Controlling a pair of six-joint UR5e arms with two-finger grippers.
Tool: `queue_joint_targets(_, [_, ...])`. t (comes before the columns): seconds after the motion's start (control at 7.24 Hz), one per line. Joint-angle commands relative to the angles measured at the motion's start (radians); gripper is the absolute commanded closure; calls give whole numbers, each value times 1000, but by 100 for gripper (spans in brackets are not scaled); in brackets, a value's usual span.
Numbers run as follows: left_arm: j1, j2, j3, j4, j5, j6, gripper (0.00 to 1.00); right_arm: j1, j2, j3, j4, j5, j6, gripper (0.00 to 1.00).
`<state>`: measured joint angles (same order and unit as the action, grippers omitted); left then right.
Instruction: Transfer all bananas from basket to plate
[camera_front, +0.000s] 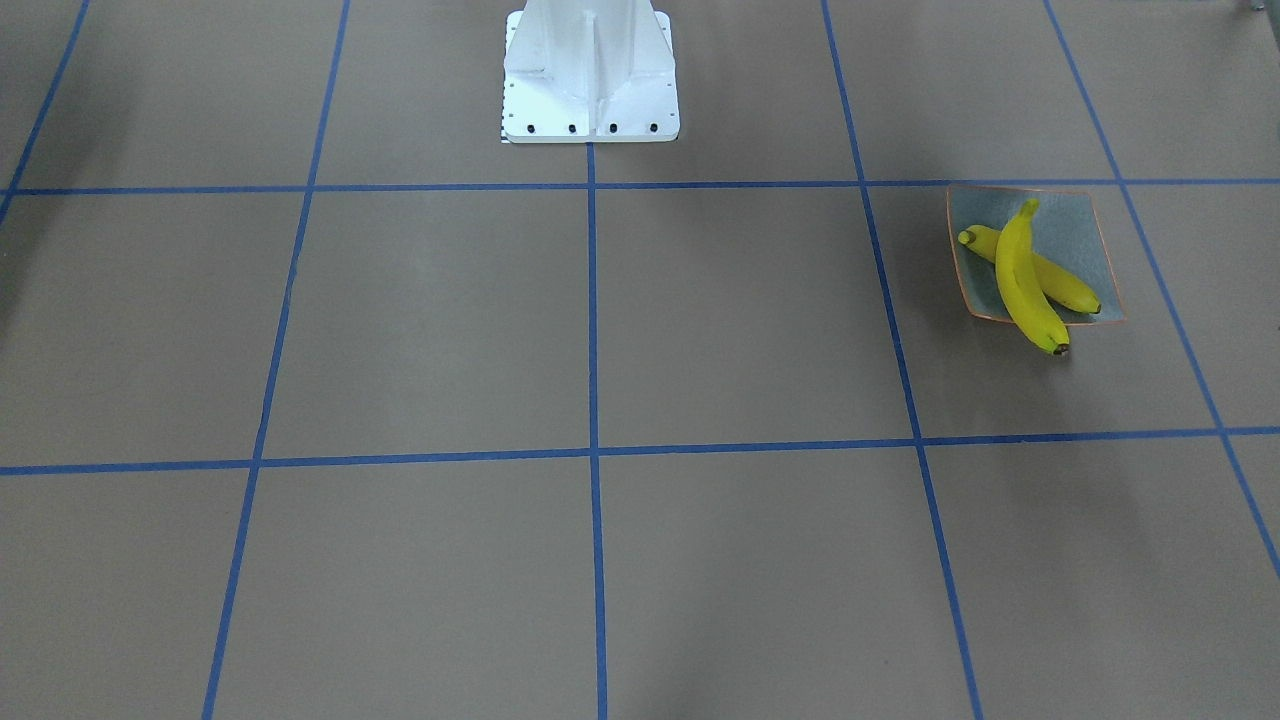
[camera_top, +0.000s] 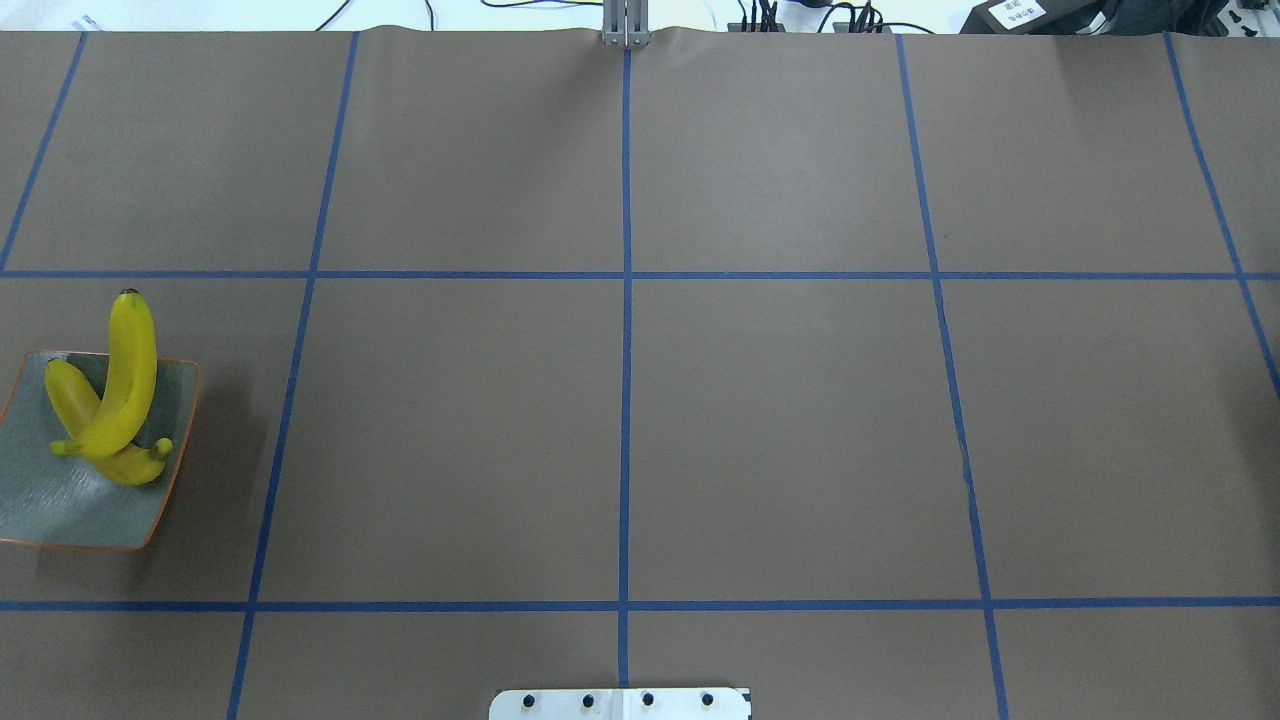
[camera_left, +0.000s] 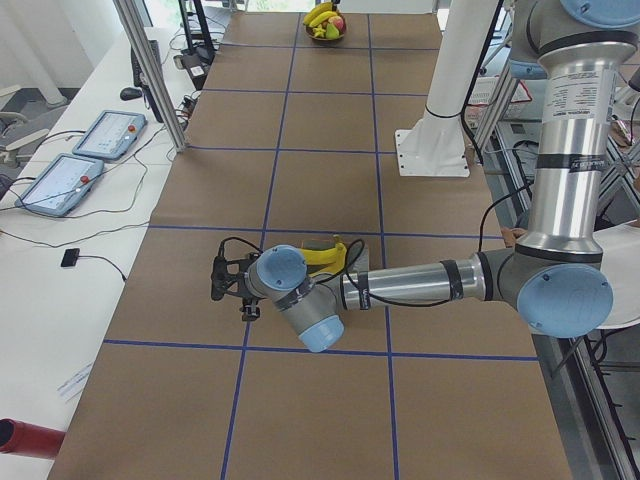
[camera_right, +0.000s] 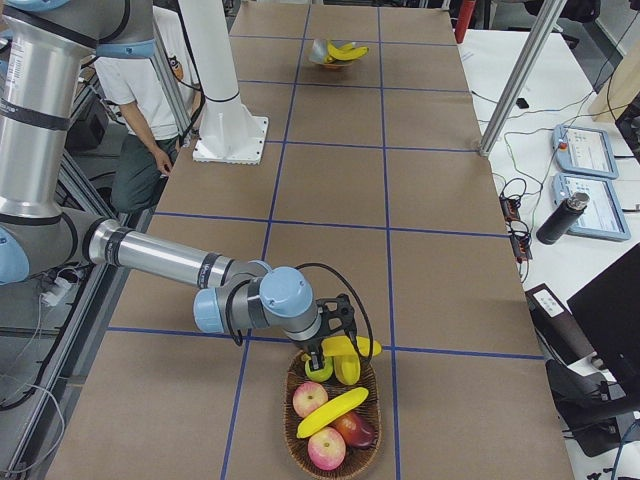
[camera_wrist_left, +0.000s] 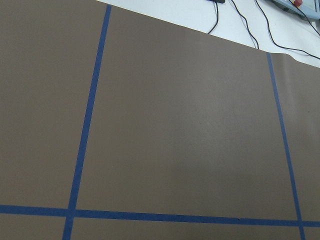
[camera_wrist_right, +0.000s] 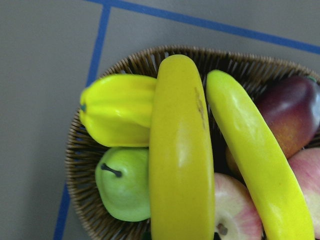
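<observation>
In the left-side view the left arm (camera_left: 572, 150) stands as an upright silver column at 3 o'clock. It bends at its blue-capped left elbow (camera_left: 566, 302) and sends the left forearm (camera_left: 420, 283) level toward 9 o'clock. The left wrist (camera_left: 290, 298) is folded there, and the dark left gripper (camera_left: 222, 281) points on toward 9 o'clock; its jaw spacing cannot be made out. In the right-side view the right arm (camera_right: 40, 120) rises at 9 o'clock. The right forearm (camera_right: 160, 258) reaches toward 4 o'clock, and the right wrist (camera_right: 272, 298) is bent. The right gripper (camera_right: 333, 325) angles downward, and its jaw spacing is likewise unclear.

Yellow bananas (camera_front: 1020, 280) (grey-green plate (camera_front: 1075, 225))
</observation>
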<state>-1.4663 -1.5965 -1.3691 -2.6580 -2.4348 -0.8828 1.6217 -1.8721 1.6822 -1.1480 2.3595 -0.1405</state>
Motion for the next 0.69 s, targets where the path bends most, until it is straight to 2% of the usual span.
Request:
queue_joint_targets(0.0, [3,-32,-10,6,-9,-97,1,-41,30,114,1,53,104,100])
queue_joint_targets(0.28, [40,-103,-13,13,-55,-229,1,-216,170,190,4,67,398,100])
queue_joint_targets(0.55, [90,-180,-16,18,-66,-286,0,-400,386,211,4,49,752,100])
